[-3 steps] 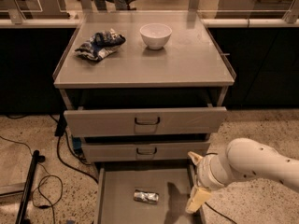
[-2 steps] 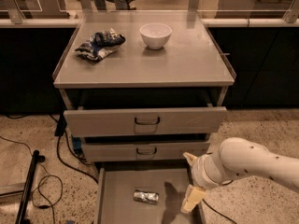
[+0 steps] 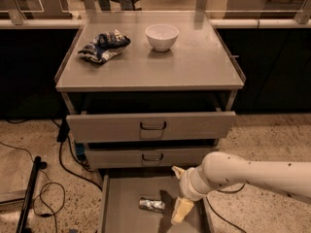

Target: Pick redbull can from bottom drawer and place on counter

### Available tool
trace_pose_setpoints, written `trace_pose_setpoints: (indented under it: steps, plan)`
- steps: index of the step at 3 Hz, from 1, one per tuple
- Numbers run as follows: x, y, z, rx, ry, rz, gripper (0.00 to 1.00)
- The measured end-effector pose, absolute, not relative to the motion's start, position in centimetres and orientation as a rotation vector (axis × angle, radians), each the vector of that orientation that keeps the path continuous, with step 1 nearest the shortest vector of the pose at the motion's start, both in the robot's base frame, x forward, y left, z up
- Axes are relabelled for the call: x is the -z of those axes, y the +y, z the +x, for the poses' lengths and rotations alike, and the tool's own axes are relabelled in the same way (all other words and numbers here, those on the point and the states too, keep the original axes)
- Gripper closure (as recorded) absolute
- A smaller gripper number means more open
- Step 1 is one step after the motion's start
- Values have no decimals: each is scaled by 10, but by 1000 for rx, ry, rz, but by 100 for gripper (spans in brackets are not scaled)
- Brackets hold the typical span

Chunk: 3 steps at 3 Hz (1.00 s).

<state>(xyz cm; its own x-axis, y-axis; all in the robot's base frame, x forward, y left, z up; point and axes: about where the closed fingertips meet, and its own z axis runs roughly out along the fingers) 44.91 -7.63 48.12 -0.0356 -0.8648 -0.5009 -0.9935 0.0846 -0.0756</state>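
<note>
Moved claw [image 3: 177,191] left, open, just beside can [image 3: 152,205] in bottom drawer [image 3: 121,200], lower centre; grasp and surface [image 3: 160,67] placement pending.

my one camera sits high and looks down at the front of the cabinet [image 3: 97,127], fairly near. it sees from the counter [image 3: 170,67] on top to the bottom drawer [image 3: 126,203], where my gripper [image 3: 174,195] hangs with fingers apart.

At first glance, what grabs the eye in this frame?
The open end effector of the white arm hangs over the pulled-out bottom grey metal drawer, close beside the small shiny silver can lying on its side. On the grey-beige counter top sit a white bowl and a blue-and-white cloth bundle.
</note>
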Motion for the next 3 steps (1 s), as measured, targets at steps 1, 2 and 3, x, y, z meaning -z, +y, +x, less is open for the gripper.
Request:
trace_pose_setpoints:
  steps: [1, 2, 3]
  plan:
    - [-447, -67, 448, -451, 1928, -1819, 0]
    - [-419, -64, 446, -490, 1901, -1801, 0]
    - [-389, -70, 444, -540, 1899, -1755, 0]
